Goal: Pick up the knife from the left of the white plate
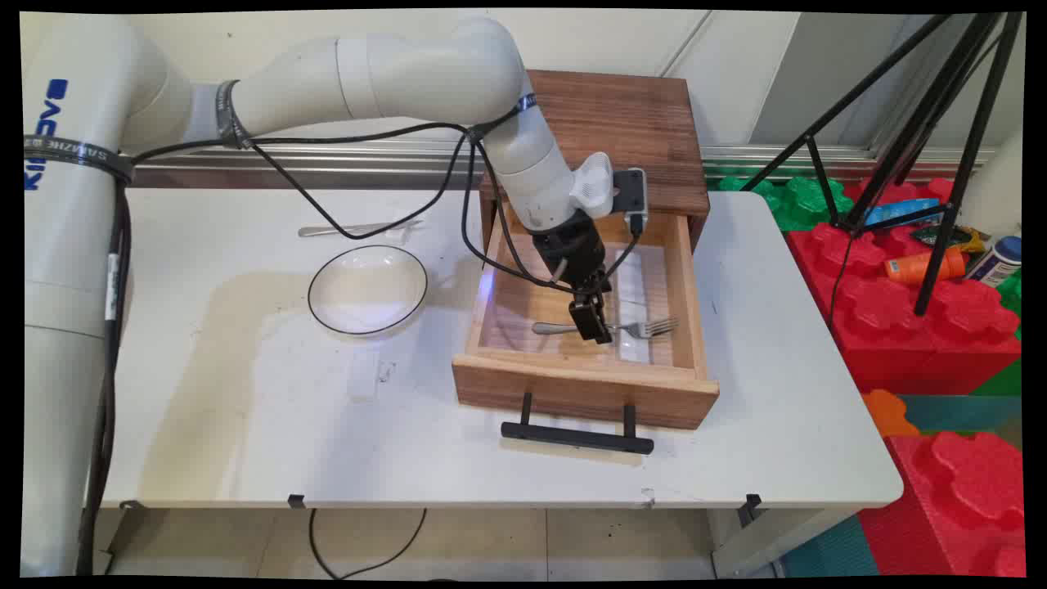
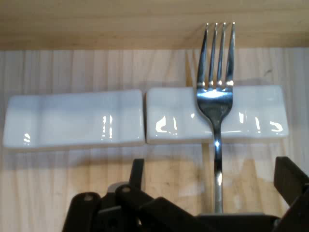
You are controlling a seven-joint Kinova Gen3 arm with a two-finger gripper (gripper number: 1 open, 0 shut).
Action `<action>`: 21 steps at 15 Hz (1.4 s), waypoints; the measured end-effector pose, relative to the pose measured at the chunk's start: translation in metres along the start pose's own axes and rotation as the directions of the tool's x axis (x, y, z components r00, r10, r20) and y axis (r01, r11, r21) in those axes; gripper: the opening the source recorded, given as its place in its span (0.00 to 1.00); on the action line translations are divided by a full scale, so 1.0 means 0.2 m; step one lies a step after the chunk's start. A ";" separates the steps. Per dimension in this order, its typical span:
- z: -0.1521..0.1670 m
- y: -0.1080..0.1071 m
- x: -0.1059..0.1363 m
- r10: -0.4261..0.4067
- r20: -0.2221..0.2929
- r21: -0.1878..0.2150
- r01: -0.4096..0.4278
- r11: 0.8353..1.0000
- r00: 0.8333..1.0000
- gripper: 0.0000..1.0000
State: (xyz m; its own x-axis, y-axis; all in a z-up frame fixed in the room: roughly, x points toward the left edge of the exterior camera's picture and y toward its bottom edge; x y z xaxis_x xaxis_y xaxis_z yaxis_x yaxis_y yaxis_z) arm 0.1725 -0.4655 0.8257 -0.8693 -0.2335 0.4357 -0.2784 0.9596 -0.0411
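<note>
White table [image 1: 245, 425] fills your frame; right of centre, the open wooden drawer [image 1: 586, 393] holds a fork [image 2: 216, 96] lying across a white rest [image 2: 217, 116]. Your gripper [image 1: 595, 331] hangs over its handle, fingers spread, holding nothing. White bowl [image 1: 368, 289] sits centre-left; handle end hidden.

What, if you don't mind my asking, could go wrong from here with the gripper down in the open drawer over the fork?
1. The fork lies across a white rest, its neck raised off the drawer floor; pressure on the handle might tip or slide it.
2. The gripper sits low between the drawer's wooden walls, so a sideways move could knock them.
3. The hanging cables droop by the drawer's left wall and might snag.
</note>
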 end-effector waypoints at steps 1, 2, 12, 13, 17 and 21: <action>-0.02 0.00 0.00 -0.001 -0.003 0.002 0.001 1.000 1.000 1.00; -0.03 0.00 -0.01 -0.002 -0.006 0.002 0.002 1.000 1.000 1.00; -0.40 0.01 -0.06 -0.011 -0.079 0.017 0.013 1.000 0.997 1.00; -0.43 0.01 -0.06 -0.012 -0.085 0.018 0.013 1.000 0.996 1.00; -0.62 0.01 -0.11 -0.028 -0.116 0.028 0.031 0.999 0.993 1.00; -0.86 0.01 -0.22 -0.070 -0.159 0.057 0.080 0.995 0.985 1.00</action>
State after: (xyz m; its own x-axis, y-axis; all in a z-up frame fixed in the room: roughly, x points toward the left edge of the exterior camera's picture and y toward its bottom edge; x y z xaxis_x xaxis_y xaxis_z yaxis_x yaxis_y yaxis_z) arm 0.2797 -0.4257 0.9604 -0.7716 -0.2723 0.5749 -0.3698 0.9274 -0.0571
